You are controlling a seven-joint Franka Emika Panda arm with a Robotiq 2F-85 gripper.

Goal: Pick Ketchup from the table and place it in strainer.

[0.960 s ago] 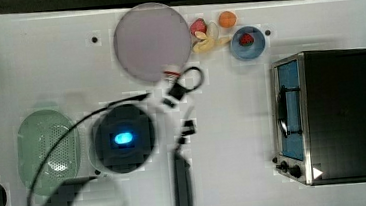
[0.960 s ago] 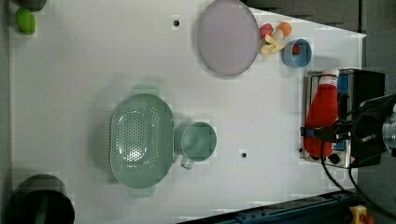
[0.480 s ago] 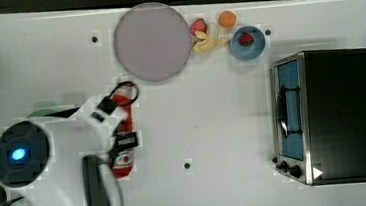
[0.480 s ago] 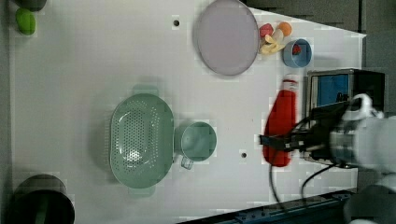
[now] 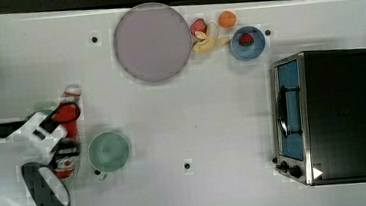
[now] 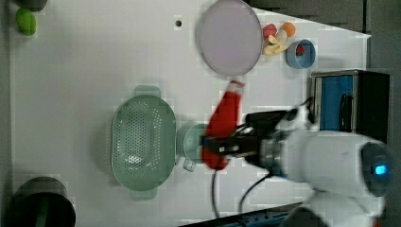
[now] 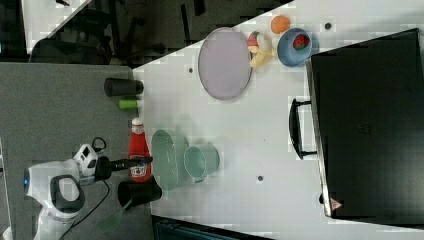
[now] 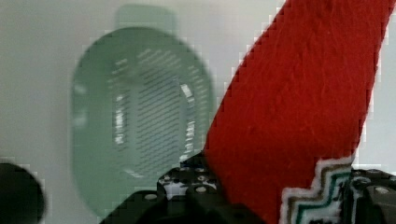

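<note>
The gripper (image 6: 222, 144) is clamped on the lower body of the ketchup bottle (image 6: 222, 124), which hangs in the air with its whitish cap pointing toward 12 o'clock in the left view. In the left view the bottle appears over the round green cup (image 6: 191, 142), just at 3 o'clock of the strainer (image 6: 143, 142); in the top view it overlaps the strainer (image 5: 46, 107) instead, so how far it has to travel is hard to judge. The wrist view shows the strainer (image 8: 140, 116) below and beside the red bottle (image 8: 299, 107), its perforated bottom bare.

The main risk, as I judge it, is releasing off-centre — the bottle is about as long as the strainer, so dropped askew it could catch the rim, tip the light basket or roll out onto the table (image 6: 85, 71). The hold sits low on the body, so the long neck could also swing as the arm moves.

The cup stands touching or nearly touching the strainer's 3 o'clock side in the left view — a low pass could knock it. In that same view a dark round container (image 6: 40, 203) stands at 7 o'clock of the strainer, a small green thing (image 6: 26, 21) lies toward 10 o'clock, and the grey-lilac plate (image 6: 230, 38), some fruit (image 6: 279, 38), a blue bowl (image 6: 301, 53) and a toaster oven (image 6: 350, 101) sit well clear of the path. A cable (image 6: 215, 194) trails from the wrist.
</note>
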